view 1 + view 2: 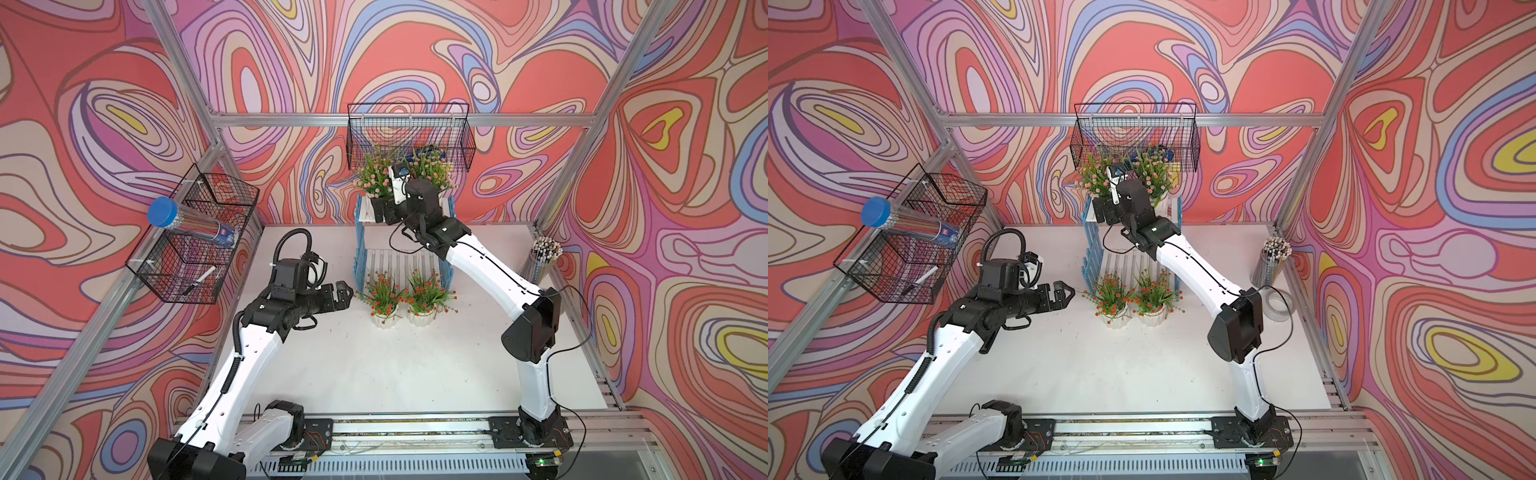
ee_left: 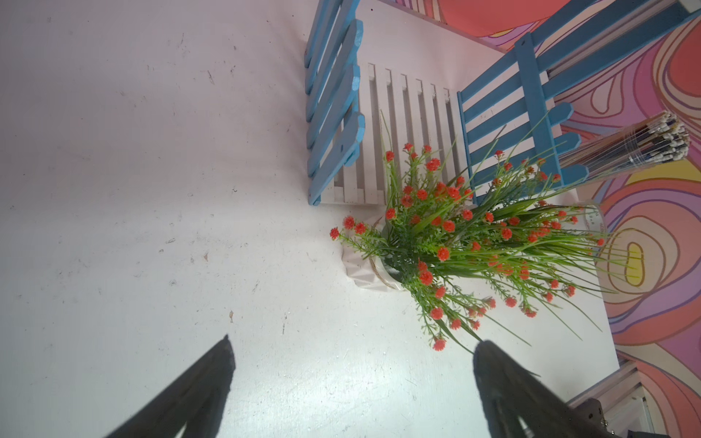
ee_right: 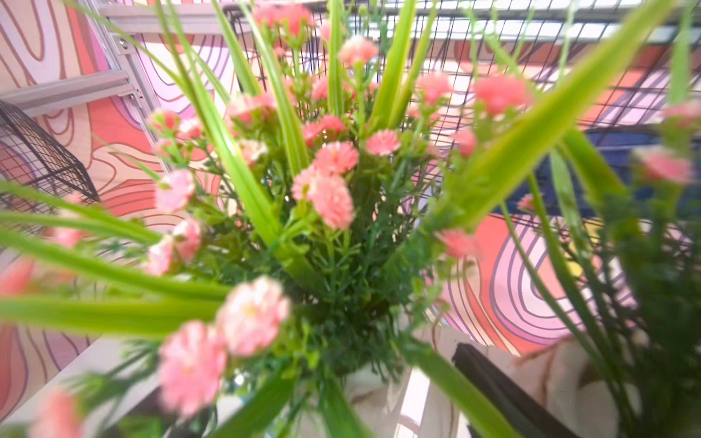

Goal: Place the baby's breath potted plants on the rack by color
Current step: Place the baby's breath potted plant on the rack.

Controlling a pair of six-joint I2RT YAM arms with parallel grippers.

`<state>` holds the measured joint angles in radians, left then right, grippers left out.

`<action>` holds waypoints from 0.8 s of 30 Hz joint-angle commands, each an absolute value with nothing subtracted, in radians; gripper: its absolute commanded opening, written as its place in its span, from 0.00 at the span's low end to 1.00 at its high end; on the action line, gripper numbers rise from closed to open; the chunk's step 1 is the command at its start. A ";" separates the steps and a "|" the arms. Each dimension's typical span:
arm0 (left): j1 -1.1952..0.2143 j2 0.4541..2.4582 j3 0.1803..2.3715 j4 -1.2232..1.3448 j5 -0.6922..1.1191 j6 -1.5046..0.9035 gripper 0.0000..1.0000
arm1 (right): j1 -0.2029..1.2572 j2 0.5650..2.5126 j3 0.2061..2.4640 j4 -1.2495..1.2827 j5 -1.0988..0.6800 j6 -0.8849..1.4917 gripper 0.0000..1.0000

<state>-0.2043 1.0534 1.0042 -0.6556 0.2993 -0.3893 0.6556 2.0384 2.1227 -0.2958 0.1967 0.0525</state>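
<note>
Pink plant [image 1: 372, 176] upright on rack [image 1: 359, 257] top (stems up), R hand [image 1: 380, 212] around its base, grip unclear, L hand [image 1: 347, 296] open, empty.

No readable text, brand or number in any view. The clear tube with a blue cap [image 1: 189, 222], lying in the side wire basket [image 1: 178, 286], carries a small red-and-blue label [image 1: 225, 239] that shows in both top views, but the print is too small to make out. In the left wrist view there's faint grey print on a clear rim [image 2: 596, 220] behind the red-orange plant [image 2: 447, 242], also illegible; right wrist view is too blurred to show any lettering.
</note>
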 commanded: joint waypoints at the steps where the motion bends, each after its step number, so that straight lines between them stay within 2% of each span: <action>1: -0.211 1.056 0.987 -0.686 0.313 -0.377 1.00 | 0.689 1.962 2.071 -0.259 0.225 0.066 0.98; 6: -0.246 1.063 0.956 -0.701 0.288 -0.351 1.00 | 0.773 1.863 1.976 -0.288 0.273 0.058 0.98; 12: -0.406 1.076 0.900 -0.696 0.143 -0.356 1.00 | 0.853 1.671 1.717 -0.363 0.295 0.162 0.98; 17: -0.549 1.025 0.748 -0.509 0.045 -0.379 1.00 | 0.906 1.500 1.436 -0.402 0.386 0.236 0.98; 24: -0.714 1.037 0.596 -0.215 -0.128 -0.387 1.00 | 0.945 1.309 1.182 -0.479 0.460 0.369 0.98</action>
<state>-0.6830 1.0332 0.6167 -0.4084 -0.0116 -0.3710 0.9337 1.3727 1.2293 -0.4351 0.3935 0.2855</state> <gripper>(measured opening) 0.998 0.982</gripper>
